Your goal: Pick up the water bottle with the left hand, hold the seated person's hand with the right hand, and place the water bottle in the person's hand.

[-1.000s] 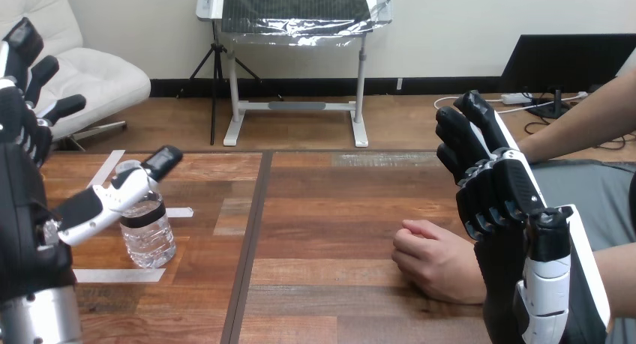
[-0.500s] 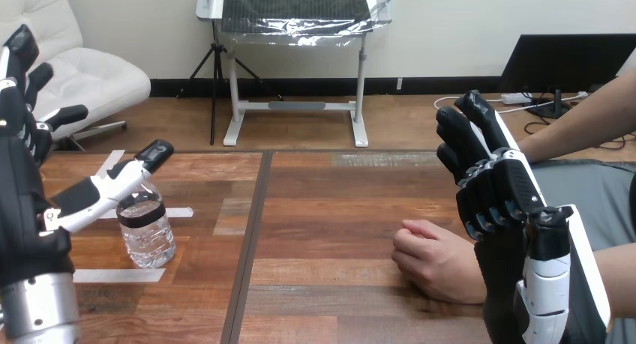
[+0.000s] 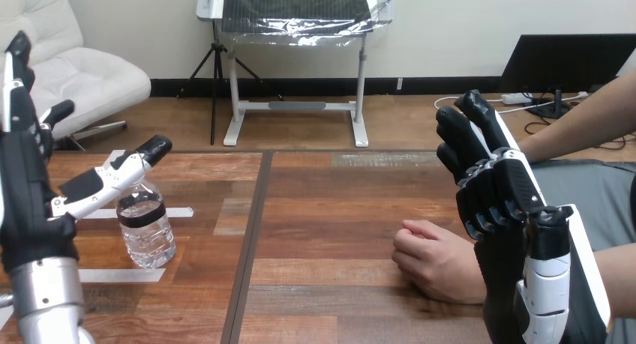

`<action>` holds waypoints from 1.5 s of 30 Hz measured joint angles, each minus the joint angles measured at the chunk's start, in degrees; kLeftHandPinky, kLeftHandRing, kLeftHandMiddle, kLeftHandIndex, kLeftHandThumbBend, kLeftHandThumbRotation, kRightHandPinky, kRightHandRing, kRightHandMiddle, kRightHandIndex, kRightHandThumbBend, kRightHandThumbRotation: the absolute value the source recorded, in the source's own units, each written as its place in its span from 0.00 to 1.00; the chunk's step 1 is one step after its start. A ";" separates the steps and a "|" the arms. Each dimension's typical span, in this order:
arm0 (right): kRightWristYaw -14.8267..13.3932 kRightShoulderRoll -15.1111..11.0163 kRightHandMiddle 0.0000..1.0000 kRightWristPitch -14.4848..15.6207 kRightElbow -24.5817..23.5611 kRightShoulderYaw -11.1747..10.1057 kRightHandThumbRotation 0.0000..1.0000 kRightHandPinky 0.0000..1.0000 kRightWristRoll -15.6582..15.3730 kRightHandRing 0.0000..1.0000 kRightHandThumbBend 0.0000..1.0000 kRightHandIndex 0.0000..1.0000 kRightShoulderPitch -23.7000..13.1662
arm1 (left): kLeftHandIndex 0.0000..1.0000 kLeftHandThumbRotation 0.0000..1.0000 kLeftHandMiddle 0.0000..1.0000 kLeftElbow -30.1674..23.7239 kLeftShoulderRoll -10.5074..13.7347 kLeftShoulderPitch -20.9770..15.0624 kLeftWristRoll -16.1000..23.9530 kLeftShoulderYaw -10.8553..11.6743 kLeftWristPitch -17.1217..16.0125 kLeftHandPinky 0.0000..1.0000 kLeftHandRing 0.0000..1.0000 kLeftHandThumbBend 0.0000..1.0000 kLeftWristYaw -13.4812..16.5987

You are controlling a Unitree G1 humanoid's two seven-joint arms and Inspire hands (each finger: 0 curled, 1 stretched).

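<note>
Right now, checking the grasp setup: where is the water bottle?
Head view: the water bottle stands upright on the left of the table, its top just under the thumb of the open left hand, well left of the person's hand.

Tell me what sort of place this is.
Probably a robot-testing workspace: white tape strips mark the wooden table, a water bottle stands by them, and the person's hand rests on it.
</note>
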 measured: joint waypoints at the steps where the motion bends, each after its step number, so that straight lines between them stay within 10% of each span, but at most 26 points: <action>1: 0.00 0.00 0.94 0.00 0.00 0.00 1.00 1.00 0.00 0.97 0.60 0.95 -0.01 | 1.00 0.11 1.00 0.65 0.08 -0.32 -0.01 -0.01 0.15 1.00 1.00 1.00 -0.04; 45: -0.01 0.12 0.92 0.12 0.02 -0.04 1.00 1.00 -0.13 0.95 0.62 0.93 -0.83 | 1.00 0.29 1.00 35.54 6.11 -14.32 -0.80 -1.35 -0.36 1.00 1.00 1.00 -0.94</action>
